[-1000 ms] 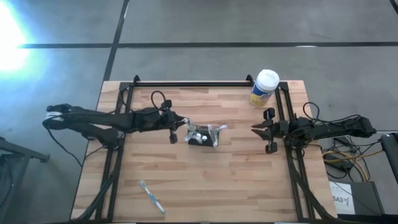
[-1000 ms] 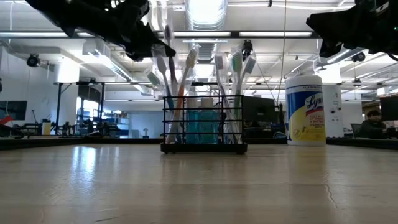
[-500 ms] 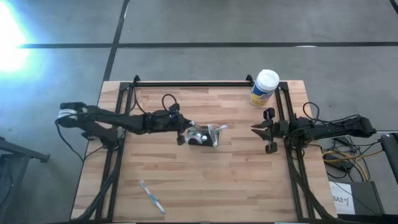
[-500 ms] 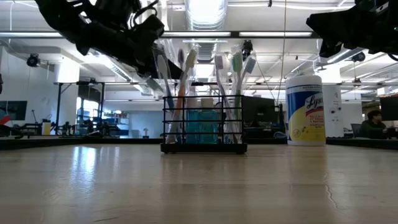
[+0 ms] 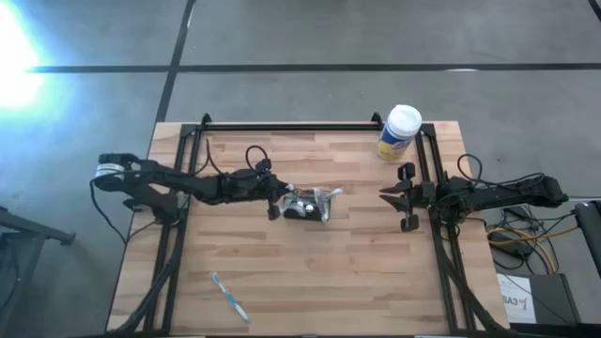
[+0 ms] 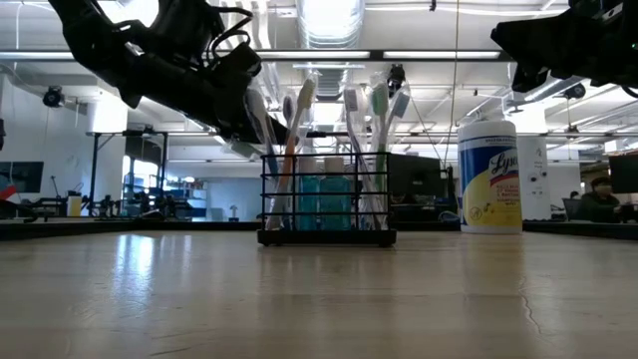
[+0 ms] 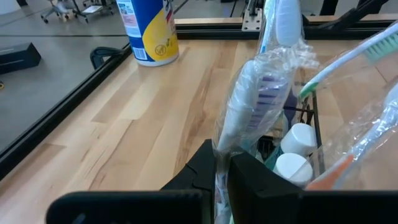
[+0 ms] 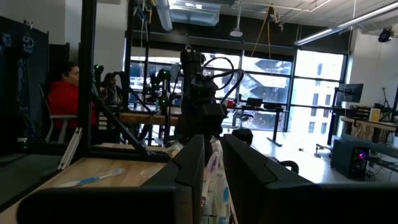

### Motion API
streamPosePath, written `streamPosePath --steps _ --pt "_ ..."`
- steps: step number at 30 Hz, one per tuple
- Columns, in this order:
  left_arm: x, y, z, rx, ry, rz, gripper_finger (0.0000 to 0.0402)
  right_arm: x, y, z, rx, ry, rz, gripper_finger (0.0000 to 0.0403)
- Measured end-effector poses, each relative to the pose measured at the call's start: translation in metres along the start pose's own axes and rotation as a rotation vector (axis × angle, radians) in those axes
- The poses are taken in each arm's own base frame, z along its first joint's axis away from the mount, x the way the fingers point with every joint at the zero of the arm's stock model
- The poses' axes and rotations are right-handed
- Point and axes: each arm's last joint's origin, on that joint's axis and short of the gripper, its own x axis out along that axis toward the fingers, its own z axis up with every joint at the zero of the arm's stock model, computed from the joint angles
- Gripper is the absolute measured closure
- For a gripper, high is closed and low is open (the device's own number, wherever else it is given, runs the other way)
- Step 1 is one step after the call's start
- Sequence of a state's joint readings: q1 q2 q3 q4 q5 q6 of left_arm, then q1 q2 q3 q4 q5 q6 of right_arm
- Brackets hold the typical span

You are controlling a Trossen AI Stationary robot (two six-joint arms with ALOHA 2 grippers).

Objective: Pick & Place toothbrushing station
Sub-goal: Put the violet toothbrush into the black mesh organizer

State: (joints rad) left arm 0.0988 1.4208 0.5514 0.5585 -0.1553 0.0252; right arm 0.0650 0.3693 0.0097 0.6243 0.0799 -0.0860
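1. Near the middle of the wooden table (image 5: pixel 282 272) stood the black mesh holder (image 5: pixel 306 207), upright and already crowded with toothbrushes and a couple of white-capped tubes.
2. At the holder's left side was the left gripper (image 5: pixel 280 205), its fingers pinched nearly shut on a plastic-wrapped toothbrush (image 7: pixel 249 118); the wrist view showed the wrapped brush rising between the two dark fingers (image 7: pixel 252 177), right over the holder's rim.
3. The step in hand looked like placing this brush in the holder. From the level view the brush seemed to lean in among the others, though whether its end had reached the bottom could not be told.
4. The next move would call for parting the fingers and lifting clear without snagging the crinkled wrap or the neighbouring handles.
5. One more toothbrush (image 5: pixel 229 297) lay flat near the table's front-left, well apart from the holder, apparently still to be collected.
6. The right gripper (image 5: pixel 387 196) waited at the table's right edge, its fingers narrow and holding nothing.
7. A round wipes canister (image 5: pixel 399 132) stood at the back right, away from the work.
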Motion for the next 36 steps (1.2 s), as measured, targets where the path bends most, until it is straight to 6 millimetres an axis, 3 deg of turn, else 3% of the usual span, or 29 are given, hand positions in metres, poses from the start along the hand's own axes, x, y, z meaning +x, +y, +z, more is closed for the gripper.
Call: streamPosePath --steps 10,20,30,36 --pt "-0.001 0.001 -0.001 0.029 0.027 -0.004 0.0355 0.000 0.000 0.000 0.000 -0.003 0.000 0.0346" --pt "0.005 0.000 0.018 0.088 0.055 -0.050 0.0365 0.000 0.000 0.001 -0.002 -0.012 -0.001 0.0346" --pt "0.006 0.000 0.023 0.109 0.067 -0.066 0.0286 0.000 -0.004 0.001 -0.018 -0.005 -0.140 0.0346" --pt "0.005 0.001 0.023 0.110 0.068 -0.066 0.0265 0.001 -0.003 -0.002 0.029 0.024 -0.123 0.0346"
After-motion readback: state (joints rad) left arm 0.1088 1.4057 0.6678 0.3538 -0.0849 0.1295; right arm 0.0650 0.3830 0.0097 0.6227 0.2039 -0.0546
